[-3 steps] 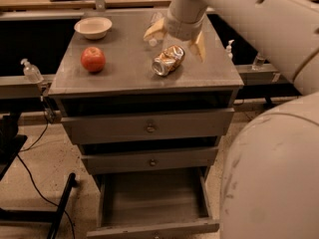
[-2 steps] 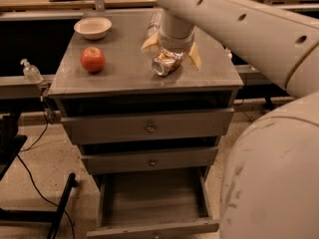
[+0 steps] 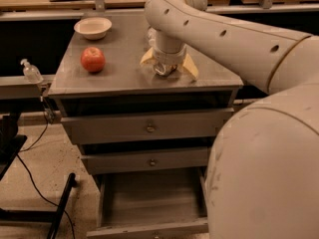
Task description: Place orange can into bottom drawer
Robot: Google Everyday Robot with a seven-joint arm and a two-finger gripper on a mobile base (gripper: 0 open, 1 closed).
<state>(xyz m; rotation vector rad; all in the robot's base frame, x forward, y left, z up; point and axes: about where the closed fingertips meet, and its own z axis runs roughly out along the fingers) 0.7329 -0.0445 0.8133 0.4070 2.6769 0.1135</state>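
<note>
The small dented orange-and-silver metal drink can (image 3: 164, 70) lies on its side on the grey metal table (image 3: 119, 78), right of centre and near the front edge. The two-finger tan-padded gripper (image 3: 169, 67) is down over it. Its fingers (image 3: 189, 68) are spread wide, one on each side of the can, and we see no squeeze yet, so we read it as straddling rather than holding.

Our handling read:
- It's probably empty or near empty, so light, and lift load shouldn't be an issue.
- The wall is thin and already dented, so it will crush further under hard clamping. Close gently.
- The metal skin is smooth and curved, so we expect it to roll or squirt out if the pads meet it off-centre.
- The best hold looks like across the barrel at mid-length with the pads square to the can's axis. The shiny end rims are stiffer but give less pad contact.

The lowest grey metal drawer (image 3: 149, 228) is pulled open below, well apart from the can and directly under the table front. The two upper drawers are closed.

The red apple (image 3: 92, 59) and the white bowl (image 3: 93, 27) sit to the left, clear of the grasp.
</note>
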